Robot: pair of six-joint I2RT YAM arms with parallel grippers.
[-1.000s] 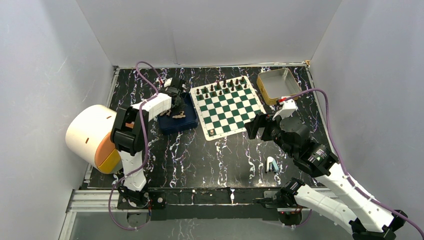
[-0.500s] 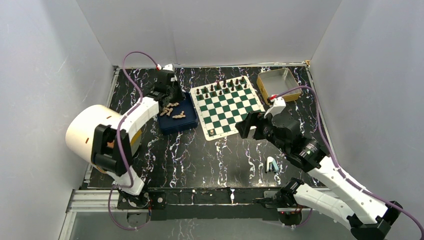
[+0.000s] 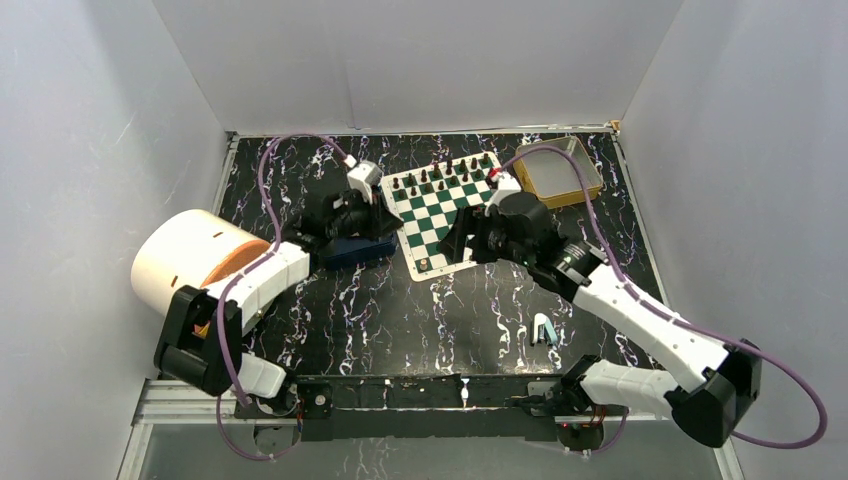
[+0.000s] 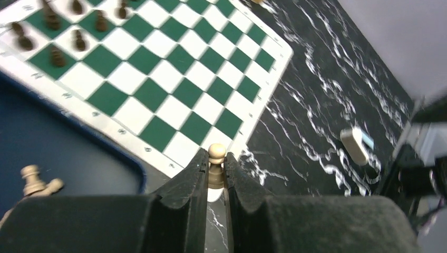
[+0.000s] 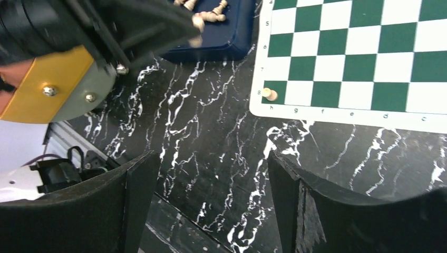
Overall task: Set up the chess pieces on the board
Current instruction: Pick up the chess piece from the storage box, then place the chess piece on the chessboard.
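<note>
The board (image 3: 455,205) lies skewed on the table (image 3: 400,315), with its left border just beside the tray (image 4: 58,150) and the tin (image 3: 558,170) near its far right corner. White walls close the table on three sides. Between the board's near edge and the arm bases the marbled top is open, apart from a small white-and-blue object (image 3: 542,330) off to the right.

Both arms crowd the board's near left corner. The left gripper (image 4: 215,171) comes in from the tray side and the right gripper (image 5: 211,163) hangs over the near border, so little room is left between them there.

The left fingers (image 4: 184,184) are clamped on a pawn (image 4: 216,162), which sits upright between their tips over the board's left border. It is held well above the mat. It is cream, with a round head, a thin collar and a flared body; its foot is hidden by the fingers.

The right fingers (image 5: 138,190) are spread wide and hold nothing.

A cream rook (image 5: 270,95) stands on the green corner square. Dark pieces (image 4: 52,37) fill the far rows. Loose cream pieces (image 5: 211,11) lie in the tray
</note>
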